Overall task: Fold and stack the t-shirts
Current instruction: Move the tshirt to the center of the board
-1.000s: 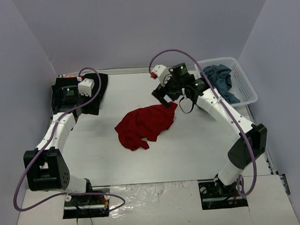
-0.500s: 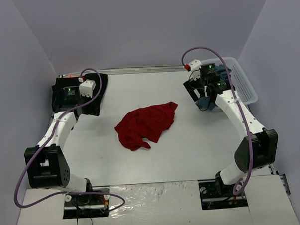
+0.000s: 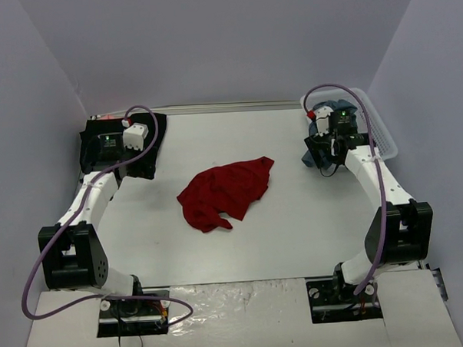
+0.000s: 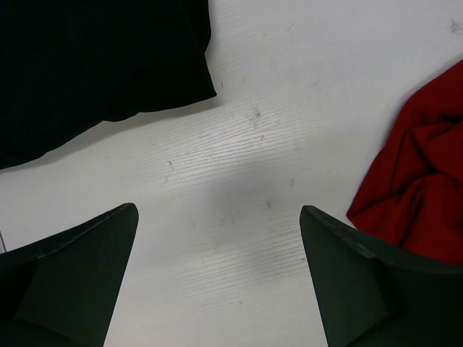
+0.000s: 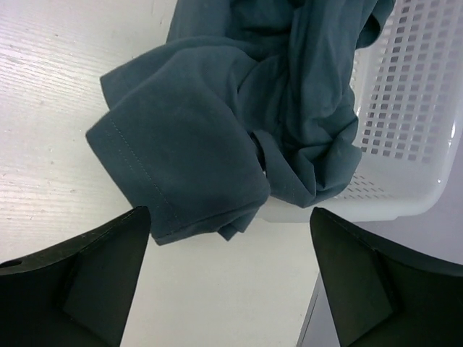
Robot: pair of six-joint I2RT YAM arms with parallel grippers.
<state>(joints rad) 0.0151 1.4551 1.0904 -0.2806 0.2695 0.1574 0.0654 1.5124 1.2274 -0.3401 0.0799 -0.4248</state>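
Observation:
A dark red t-shirt (image 3: 224, 191) lies crumpled mid-table; its edge (image 4: 419, 181) shows at the right of the left wrist view. A black t-shirt (image 3: 154, 134) lies flat at the back left, also seen as dark cloth (image 4: 94, 58). A slate blue-grey t-shirt (image 5: 217, 123) spills out of the white basket (image 5: 412, 108) onto the table. My right gripper (image 5: 228, 217) hovers open over the hanging edge of that shirt, holding nothing. My left gripper (image 4: 217, 210) is open above bare table, between the black and red shirts.
The white lattice basket (image 3: 379, 132) stands at the back right corner against the wall. Purple-grey walls close in the table on three sides. Purple cables loop over both arms.
My right arm has swung away from the red shirt's upper right corner to the basket at the back right. The red shirt and the left arm have not moved.

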